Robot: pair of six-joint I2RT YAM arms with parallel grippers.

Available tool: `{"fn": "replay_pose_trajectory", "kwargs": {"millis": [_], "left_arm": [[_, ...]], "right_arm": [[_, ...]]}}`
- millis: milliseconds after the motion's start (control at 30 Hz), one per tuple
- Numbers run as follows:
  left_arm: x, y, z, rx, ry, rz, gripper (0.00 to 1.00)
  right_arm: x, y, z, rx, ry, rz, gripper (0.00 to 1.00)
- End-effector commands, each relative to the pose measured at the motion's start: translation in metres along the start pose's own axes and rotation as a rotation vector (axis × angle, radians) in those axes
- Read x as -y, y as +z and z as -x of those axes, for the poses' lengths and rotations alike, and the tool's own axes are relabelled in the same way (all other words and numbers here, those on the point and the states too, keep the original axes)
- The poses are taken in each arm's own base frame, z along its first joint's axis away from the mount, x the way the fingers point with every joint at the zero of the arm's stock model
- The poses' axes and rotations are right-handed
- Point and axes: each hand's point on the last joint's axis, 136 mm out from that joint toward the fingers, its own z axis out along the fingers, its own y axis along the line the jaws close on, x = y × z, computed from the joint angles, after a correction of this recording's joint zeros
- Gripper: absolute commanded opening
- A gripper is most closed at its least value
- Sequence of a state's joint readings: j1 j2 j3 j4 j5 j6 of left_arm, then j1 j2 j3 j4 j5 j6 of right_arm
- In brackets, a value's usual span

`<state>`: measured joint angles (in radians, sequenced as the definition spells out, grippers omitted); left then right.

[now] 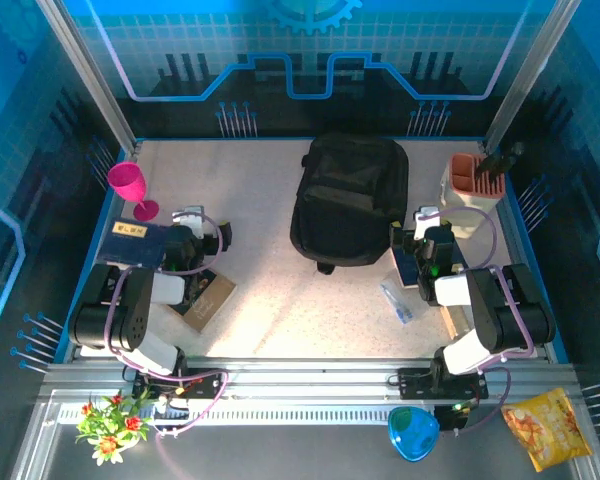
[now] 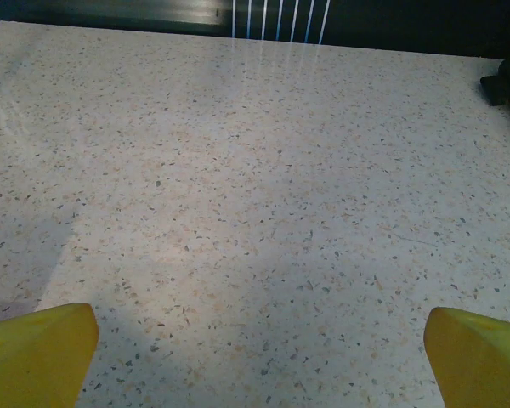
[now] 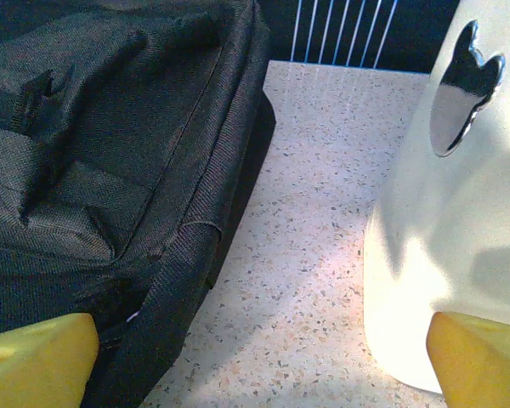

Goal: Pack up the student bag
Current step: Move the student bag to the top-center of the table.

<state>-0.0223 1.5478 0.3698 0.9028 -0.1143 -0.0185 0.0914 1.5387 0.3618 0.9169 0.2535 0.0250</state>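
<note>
From above, the student bag [image 1: 348, 198], black, soft and rounded, lies flat on the table [image 1: 280, 320] toward 12 o'clock. A beige holder [image 1: 470, 195] stands at its 3 o'clock, a pink goblet [image 1: 130, 187] out at its 9. At the left wrist, the left gripper [image 2: 259, 357] is spread wide over bare speckled tabletop, holding nothing. At the right wrist, the right gripper [image 3: 259, 361] gapes equally wide and empty, with the bag's woven fabric at 9 o'clock and the holder at 3

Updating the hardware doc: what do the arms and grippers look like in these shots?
The left arm and right arm both have black joint housings with white link segments, and a lilac cable loops along each. The left gripper and right gripper have blunt yellow fingertips.
</note>
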Motion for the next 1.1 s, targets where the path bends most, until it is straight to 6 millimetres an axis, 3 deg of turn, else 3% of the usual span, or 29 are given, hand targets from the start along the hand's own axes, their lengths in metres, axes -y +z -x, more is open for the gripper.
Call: {"fn": "replay_pose_trajectory", "kwargs": {"millis": [0, 1067], "left_arm": [[-0.0002, 0.0030, 0.0081, 0.022, 0.016, -0.010, 0.99], [0.0001, 0.0028, 0.0083, 0.023, 0.017, -0.012, 0.99]], "right_arm": [[-0.0013, 0.0023, 0.0103, 0.033, -0.004, -0.007, 1.00], [-0.0005, 0.0019, 0.0115, 0.038, -0.006, -0.010, 0.99]]}}
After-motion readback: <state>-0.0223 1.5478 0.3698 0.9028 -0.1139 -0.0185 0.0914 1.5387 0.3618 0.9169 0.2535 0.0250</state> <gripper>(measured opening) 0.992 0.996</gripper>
